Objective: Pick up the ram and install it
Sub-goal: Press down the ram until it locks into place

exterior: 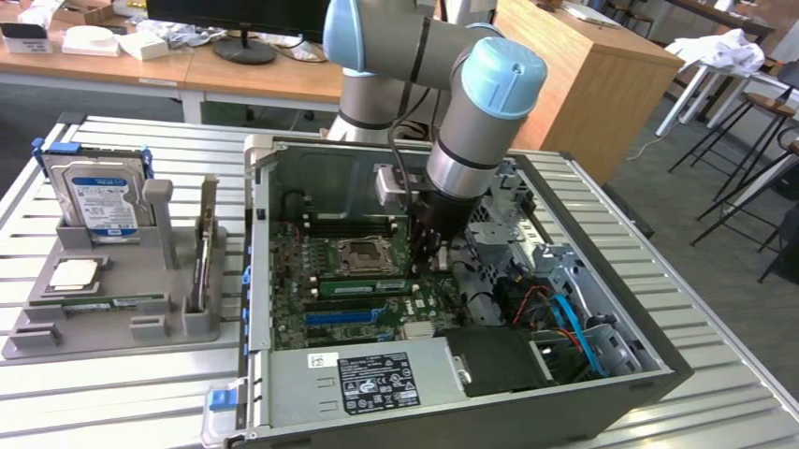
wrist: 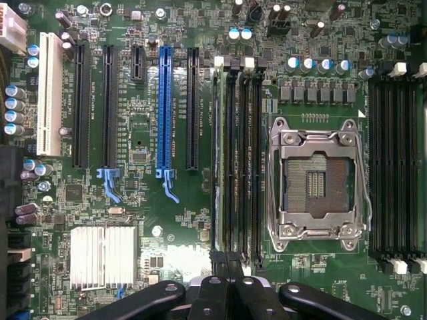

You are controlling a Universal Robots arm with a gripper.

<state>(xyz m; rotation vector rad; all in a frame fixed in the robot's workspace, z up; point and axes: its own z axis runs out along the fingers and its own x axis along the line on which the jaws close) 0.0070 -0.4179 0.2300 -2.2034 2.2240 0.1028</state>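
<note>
A slatted metal counter [exterior: 125, 393] carries an open computer case [exterior: 600, 374] in a workshop with wooden desks and stools. The wrist view shows the closed claw [wrist: 227, 293] over the motherboard [wrist: 173, 233], the ram [exterior: 365, 286] seated in its slot.

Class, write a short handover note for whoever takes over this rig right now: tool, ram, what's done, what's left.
Tool: shut, nothing visibly held, poised over the memory slots.
Ram: standing in a slot in the row next to the empty processor socket.
Done: ram picked up and placed in a slot.
Left: whether it is fully latched cannot be told.
</note>
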